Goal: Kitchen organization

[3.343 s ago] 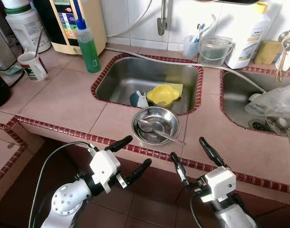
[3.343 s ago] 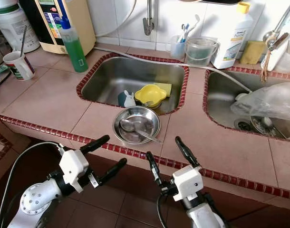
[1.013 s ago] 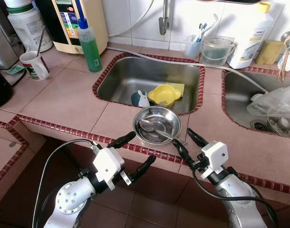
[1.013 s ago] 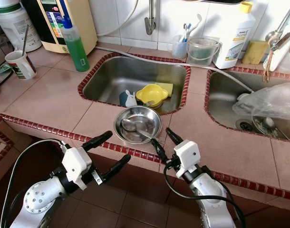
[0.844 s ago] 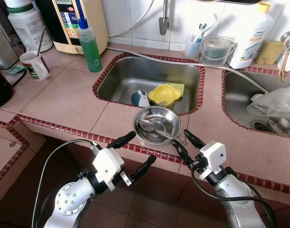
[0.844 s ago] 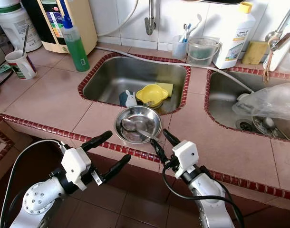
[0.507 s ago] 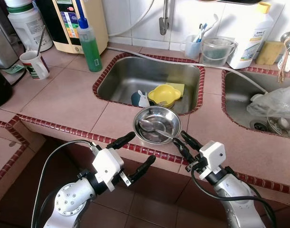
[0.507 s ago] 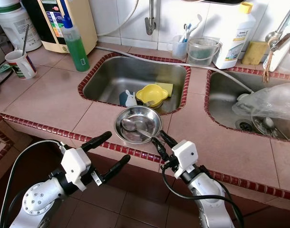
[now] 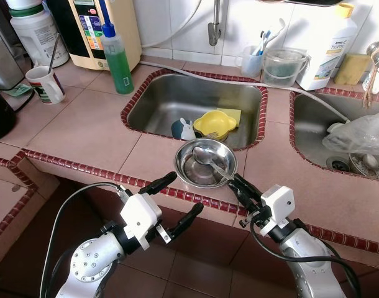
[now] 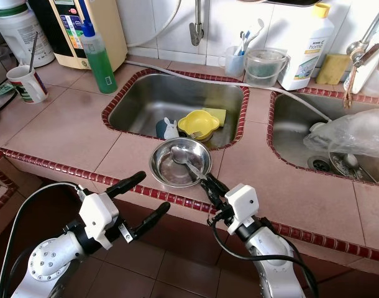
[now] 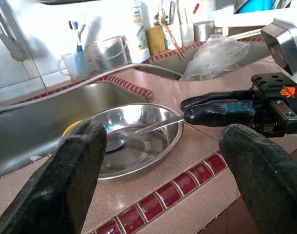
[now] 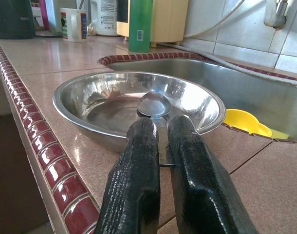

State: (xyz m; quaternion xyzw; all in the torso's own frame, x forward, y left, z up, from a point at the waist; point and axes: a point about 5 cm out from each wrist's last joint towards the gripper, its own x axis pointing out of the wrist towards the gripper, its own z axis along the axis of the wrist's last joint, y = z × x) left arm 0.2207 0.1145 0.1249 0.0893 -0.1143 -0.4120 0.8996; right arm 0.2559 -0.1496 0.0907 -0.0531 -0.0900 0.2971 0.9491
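A steel bowl [image 9: 191,172] sits on the pink tiled counter, between the sink and the front edge. A metal spoon [image 9: 205,155] lies in it, its handle sticking out over the near right rim. My right gripper [image 9: 234,180] is shut on that handle end. In the right wrist view both fingers [image 12: 139,161] press together with the spoon's head [image 12: 153,103] beyond them. My left gripper [image 9: 185,192] is held open at the counter's front edge, left of the bowl, with nothing between its fingers [image 11: 65,180].
The sink [image 9: 158,99] behind holds a yellow bowl [image 9: 213,123] and a dark cup [image 9: 182,129]. A green soap bottle [image 9: 118,59] and a mug [image 9: 43,84] stand at the left. A second sink at the right holds a plastic bag [image 9: 363,133].
My right gripper moved in from the counter edge and shut on the spoon handle. The spoon's head swung from the bowl's left side to its far side. The left arm stayed put.
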